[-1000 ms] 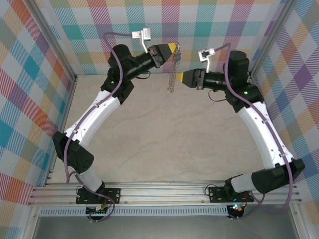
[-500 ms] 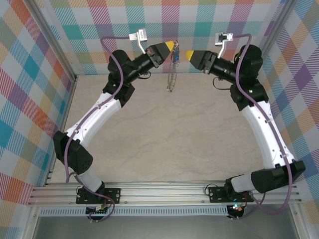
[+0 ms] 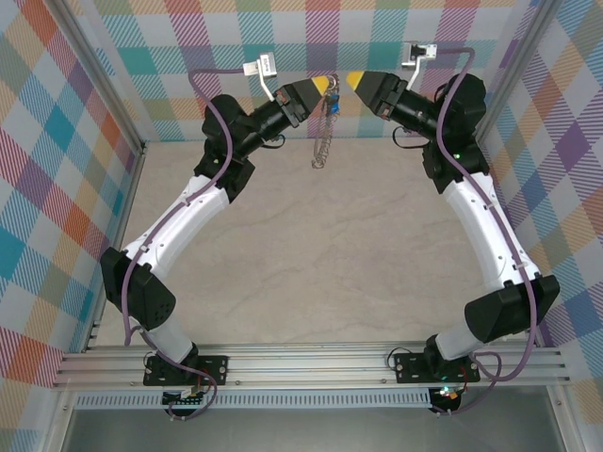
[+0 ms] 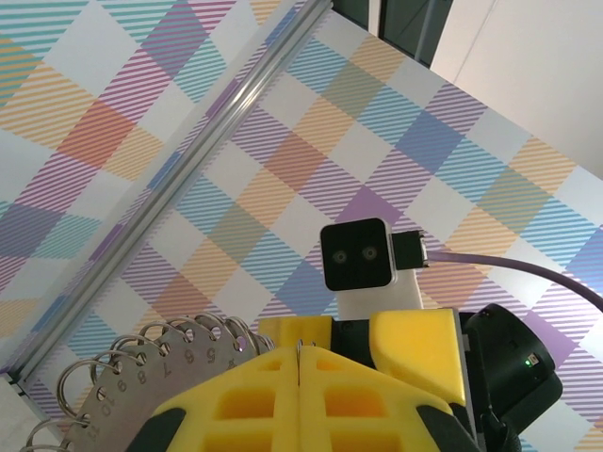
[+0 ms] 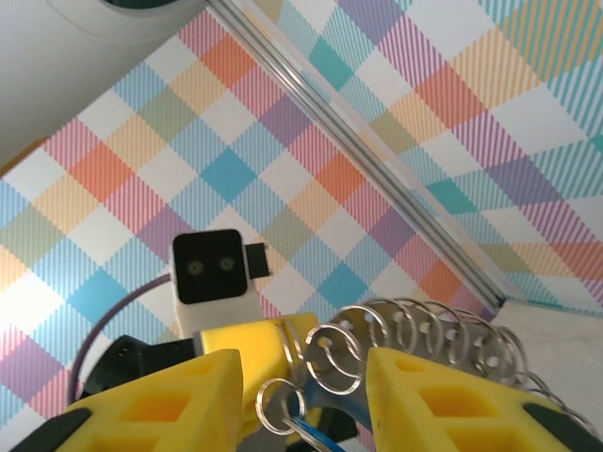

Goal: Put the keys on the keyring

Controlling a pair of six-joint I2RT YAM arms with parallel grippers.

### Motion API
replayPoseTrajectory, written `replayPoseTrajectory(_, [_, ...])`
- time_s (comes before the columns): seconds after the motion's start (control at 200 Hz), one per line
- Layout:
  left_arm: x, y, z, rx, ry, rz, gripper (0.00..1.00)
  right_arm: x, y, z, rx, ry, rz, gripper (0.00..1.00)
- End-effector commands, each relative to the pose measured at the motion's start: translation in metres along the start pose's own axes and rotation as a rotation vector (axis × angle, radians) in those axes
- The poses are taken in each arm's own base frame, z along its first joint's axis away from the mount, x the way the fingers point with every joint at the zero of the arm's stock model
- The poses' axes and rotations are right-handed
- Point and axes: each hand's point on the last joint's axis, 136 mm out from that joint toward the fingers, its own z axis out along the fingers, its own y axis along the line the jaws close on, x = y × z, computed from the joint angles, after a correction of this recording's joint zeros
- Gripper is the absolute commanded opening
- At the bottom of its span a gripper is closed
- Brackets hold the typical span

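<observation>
My left gripper (image 3: 326, 87) is raised near the back wall, shut on the thin wire of the keyring (image 3: 324, 132), which hangs down from it as a string of silver loops. In the left wrist view the yellow fingers (image 4: 245, 395) are pressed together on that wire (image 4: 300, 350), with numbered metal tags (image 4: 141, 381) fanned to the left. My right gripper (image 3: 356, 79) faces it tip to tip, open. In the right wrist view its fingers (image 5: 212, 391) straddle the small rings (image 5: 396, 344) and the blue head of the keys (image 5: 332, 410), without touching them.
Plaid walls (image 3: 283, 38) with aluminium frame posts (image 4: 188, 160) close in the back and sides. The marble tabletop (image 3: 311, 254) lies well below both grippers. Each wrist camera sees the other arm's camera block (image 4: 356, 256) just ahead.
The right arm has swung up and toward the back wall, so its gripper went from beside the hanging loops to level with the left gripper's tip. The left arm held still.
</observation>
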Motion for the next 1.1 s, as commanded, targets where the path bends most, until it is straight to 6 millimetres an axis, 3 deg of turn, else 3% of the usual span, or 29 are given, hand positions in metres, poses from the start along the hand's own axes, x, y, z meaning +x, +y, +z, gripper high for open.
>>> replayPoseTrajectory(0.0, [-0.022,-0.045,-0.006,0.106,-0.056,0.04,0.0,-0.011,0.03,-0.002,-0.083,-0.018,-0.048,0.36])
replayPoseTrajectory(0.805, [-0.021,-0.042,-0.002,0.108,-0.051,0.023,0.0,0.005,0.022,0.022,-0.114,0.045,0.0,0.3])
replayPoseTrajectory(1.095, [-0.021,-0.04,-0.002,0.103,-0.053,0.024,0.0,0.009,0.025,0.026,-0.129,0.068,0.004,0.21])
